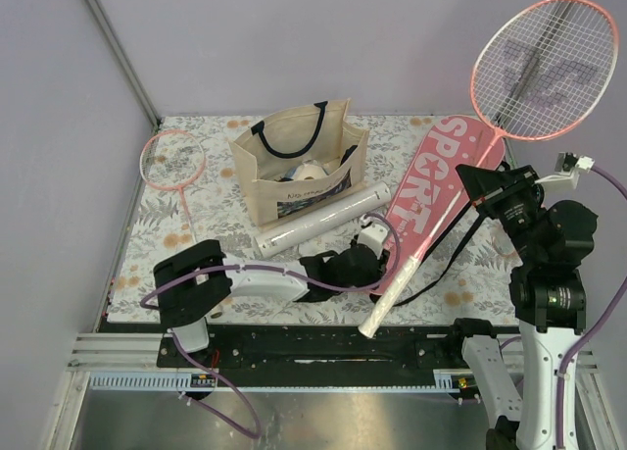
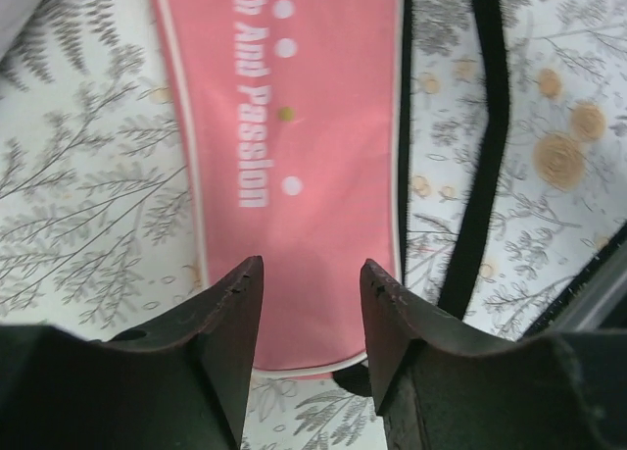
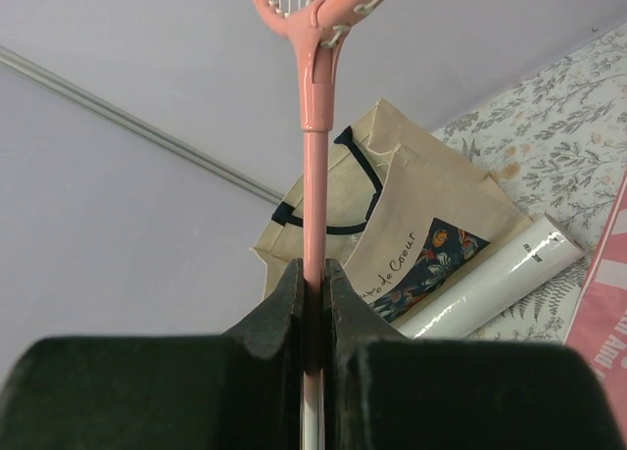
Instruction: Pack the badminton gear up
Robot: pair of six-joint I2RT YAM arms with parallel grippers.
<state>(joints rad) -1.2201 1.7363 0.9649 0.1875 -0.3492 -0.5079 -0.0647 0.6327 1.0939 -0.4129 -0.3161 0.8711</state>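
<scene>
My right gripper (image 1: 482, 197) (image 3: 313, 274) is shut on the pink shaft of a racket (image 1: 544, 68) (image 3: 315, 126). The racket is held tilted, with its head high at the right and its white handle end (image 1: 377, 318) low near the table's front. My left gripper (image 1: 375, 239) (image 2: 312, 274) is open just above the narrow end of the pink "SPORT" cover (image 1: 441, 180) (image 2: 294, 126), holding nothing. The black strap (image 2: 480, 175) lies to the right of the cover. The second racket (image 1: 173, 161) lies at the far left. The white tube (image 1: 323, 220) (image 3: 500, 278) lies in front of the bag. The shuttlecock cannot be made out.
A beige tote bag (image 1: 294, 166) (image 3: 411, 225) with black handles stands open at the back centre, with something white inside. The floral mat (image 1: 196, 234) covers the table. Grey walls close in at the back and both sides.
</scene>
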